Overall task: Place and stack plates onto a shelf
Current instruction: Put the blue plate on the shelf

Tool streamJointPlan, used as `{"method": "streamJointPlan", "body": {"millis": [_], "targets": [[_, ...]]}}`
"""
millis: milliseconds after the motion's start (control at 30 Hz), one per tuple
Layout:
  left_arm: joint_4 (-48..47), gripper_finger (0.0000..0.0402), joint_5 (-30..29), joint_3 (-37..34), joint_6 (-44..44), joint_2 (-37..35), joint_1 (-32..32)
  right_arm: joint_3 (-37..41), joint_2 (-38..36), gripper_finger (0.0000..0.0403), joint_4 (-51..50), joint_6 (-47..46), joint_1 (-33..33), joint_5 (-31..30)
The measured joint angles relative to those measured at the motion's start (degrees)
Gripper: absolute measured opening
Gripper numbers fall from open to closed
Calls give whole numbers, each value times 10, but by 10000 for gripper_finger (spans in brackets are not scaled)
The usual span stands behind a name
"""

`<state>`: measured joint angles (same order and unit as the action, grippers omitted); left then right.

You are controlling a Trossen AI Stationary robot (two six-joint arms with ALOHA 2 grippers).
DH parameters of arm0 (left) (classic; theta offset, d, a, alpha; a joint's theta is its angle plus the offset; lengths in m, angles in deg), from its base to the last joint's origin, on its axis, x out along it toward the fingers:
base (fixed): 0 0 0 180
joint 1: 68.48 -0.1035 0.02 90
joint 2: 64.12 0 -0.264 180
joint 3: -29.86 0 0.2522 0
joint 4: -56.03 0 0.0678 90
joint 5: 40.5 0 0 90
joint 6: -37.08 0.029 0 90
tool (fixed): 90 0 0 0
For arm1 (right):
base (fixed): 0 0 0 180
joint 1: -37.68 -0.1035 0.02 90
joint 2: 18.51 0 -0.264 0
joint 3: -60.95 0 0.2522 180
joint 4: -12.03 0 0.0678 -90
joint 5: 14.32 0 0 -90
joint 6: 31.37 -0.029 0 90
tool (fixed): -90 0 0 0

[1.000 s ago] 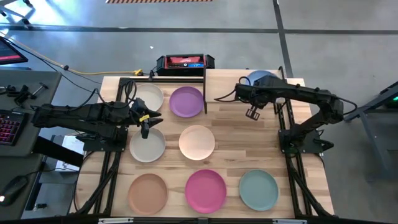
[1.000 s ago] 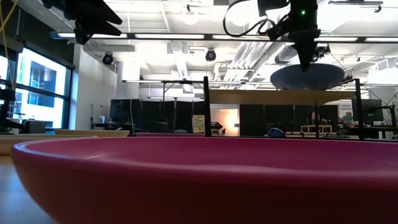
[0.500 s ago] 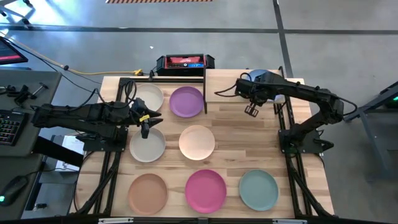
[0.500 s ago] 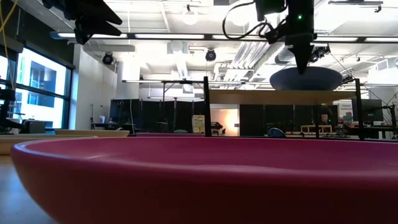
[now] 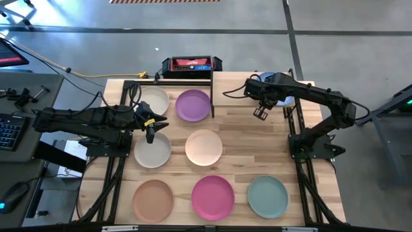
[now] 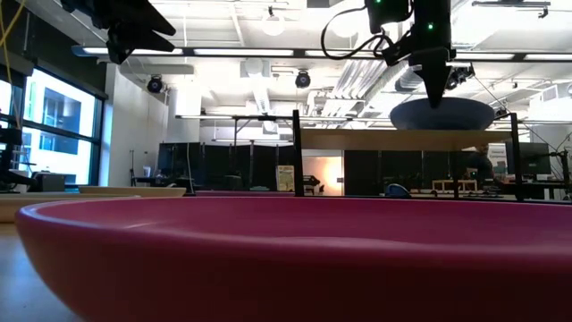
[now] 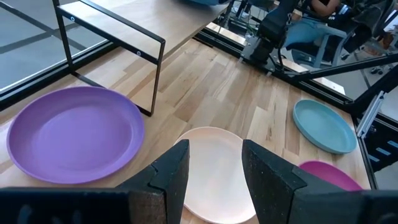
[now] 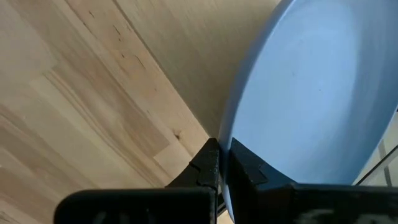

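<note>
My right gripper is shut on the blue plate, holding it down on the shelf at the table's far right; the arm hides most of the plate from above. In the low view the blue plate sits level on the shelf board. My left gripper hovers open over the far rim of the grey-beige plate. Cream, purple, peach, terracotta, magenta and teal plates lie flat on the tabletop. My right gripper pinches the blue plate's rim between its two fingers, one inside and one outside the edge. The fingers come from above, pointing down. The plate is down on the shelf and sits roughly level under them.
A thin black post marks the shelf's left end, and a black bar runs left from it over the cream and purple plates. A red and black device sits beyond the far edge. Bare wood lies between the plate rows.
My right gripper has carried the blue plate a little toward the table's far edge, on the shelf, still shut on its rim. The plate stays level.
</note>
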<state>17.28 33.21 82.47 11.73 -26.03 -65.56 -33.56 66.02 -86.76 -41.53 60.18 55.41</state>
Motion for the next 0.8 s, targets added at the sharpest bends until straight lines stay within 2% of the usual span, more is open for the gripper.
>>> {"method": "streamJointPlan", "body": {"millis": [167,267,500,800], "targets": [[0,138,0,0,0,0,0,0,0,2,0,0,3,22],[0,138,0,0,0,0,0,0,0,18,0,-4,8,36],[0,138,0,0,-1,0,0,0,0,61,7,-1,13,1],[0,138,0,0,-1,0,0,0,0,68,21,1,27,12]]}}
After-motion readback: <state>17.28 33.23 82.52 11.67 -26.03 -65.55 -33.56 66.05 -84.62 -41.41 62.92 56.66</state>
